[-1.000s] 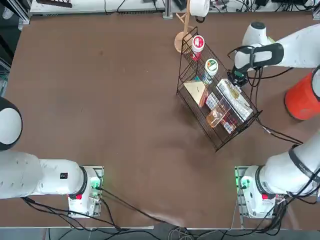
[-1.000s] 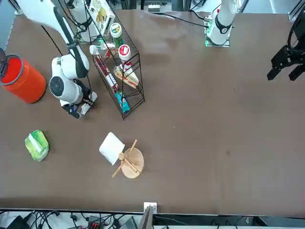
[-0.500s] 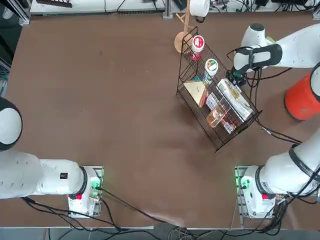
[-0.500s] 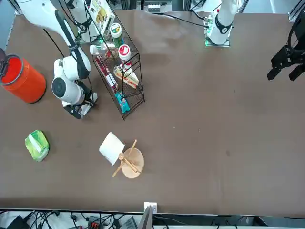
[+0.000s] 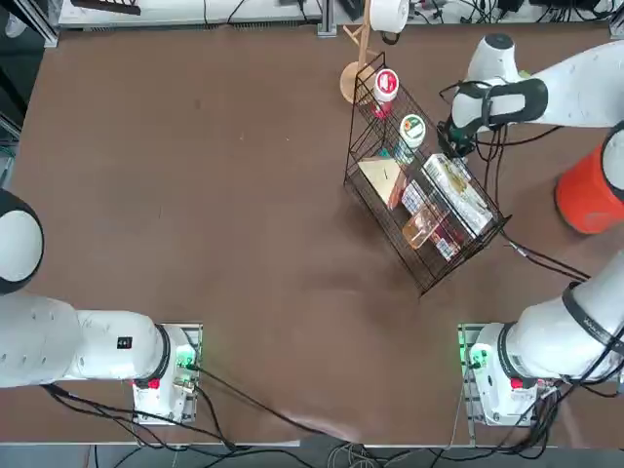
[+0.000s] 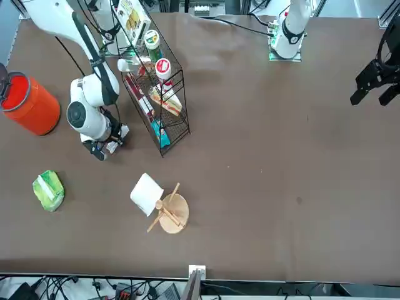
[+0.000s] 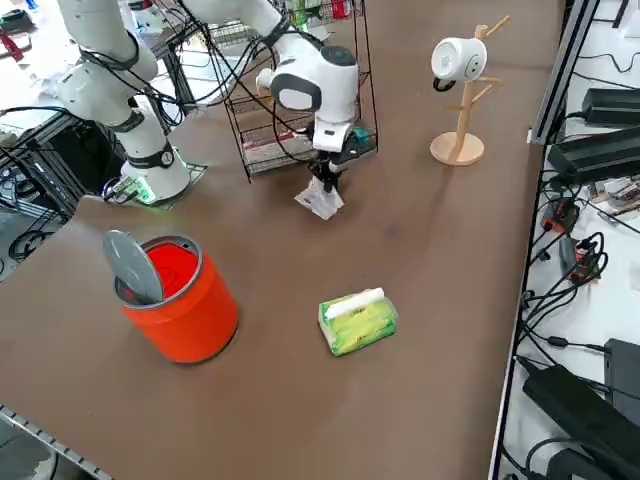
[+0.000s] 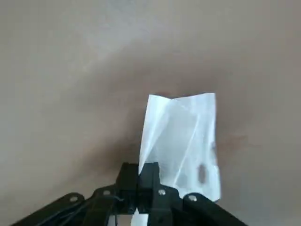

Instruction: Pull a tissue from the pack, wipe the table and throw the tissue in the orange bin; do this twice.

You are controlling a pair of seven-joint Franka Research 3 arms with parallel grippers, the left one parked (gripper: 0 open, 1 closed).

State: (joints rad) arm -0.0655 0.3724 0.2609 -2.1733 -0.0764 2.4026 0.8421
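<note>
Table (image 7: 420, 250): pack (image 7: 357, 320) lengthwise toward front edge

Matt brown table (image 7: 420, 300), thin white paper tissue (image 8: 183, 141), glossy plastic orange bin (image 7: 185, 310)

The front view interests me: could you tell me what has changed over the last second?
The right gripper, shut on the tissue, slid the tissue along the table toward the front edge, with the wrist turning. The green pack, orange bin and basket stayed put.
</note>
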